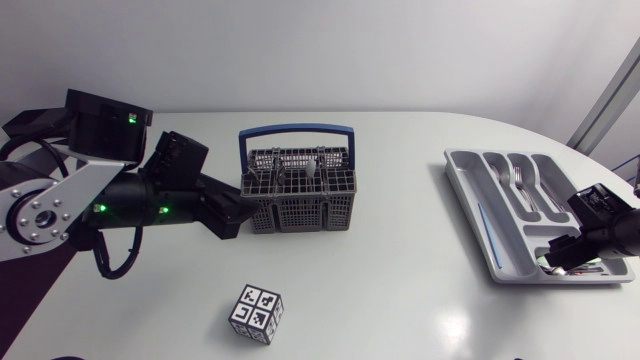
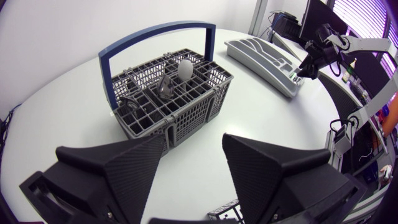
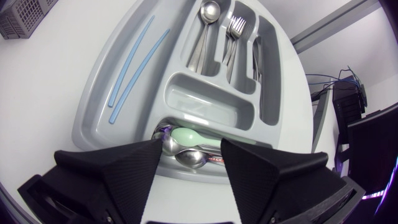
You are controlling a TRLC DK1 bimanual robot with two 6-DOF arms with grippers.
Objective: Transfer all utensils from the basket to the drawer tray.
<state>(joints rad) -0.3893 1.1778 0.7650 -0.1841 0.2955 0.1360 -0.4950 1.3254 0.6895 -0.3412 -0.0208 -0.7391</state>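
Right wrist view: right tool [image 3: 191,152] hung wide open over the tray's [image 3: 106,106] near-end compartment, gripping nothing. Green spoon [image 3: 193,137] and metal spoons [image 3: 189,159] lay in that compartment, right under the gap between its fingers. (A)

So that drop looked finished to me. Basket [image 2: 186,121]? (B)

Not empty. White utensil [image 2: 186,70] and some grey utensils [image 2: 165,87] stood upright in its cells. Left tool [image 2: 194,146] was wide too, empty, well above the table [image 1: 400,300], with the basket just ahead of it. Its own view showed a gap between them. (A)

Then the next pick was the left's, I'd judge. Come from above, not from the side. The handle [image 2: 155,37] arched over the middle, so enter beside it. Narrow the fingers first, since the cells were tight. Take one utensil and pull straight up, or the basket could lift with it. (B)

Agreed. Right should rise straight off the tray before swinging, so it wouldn't clip the spoons. (A)
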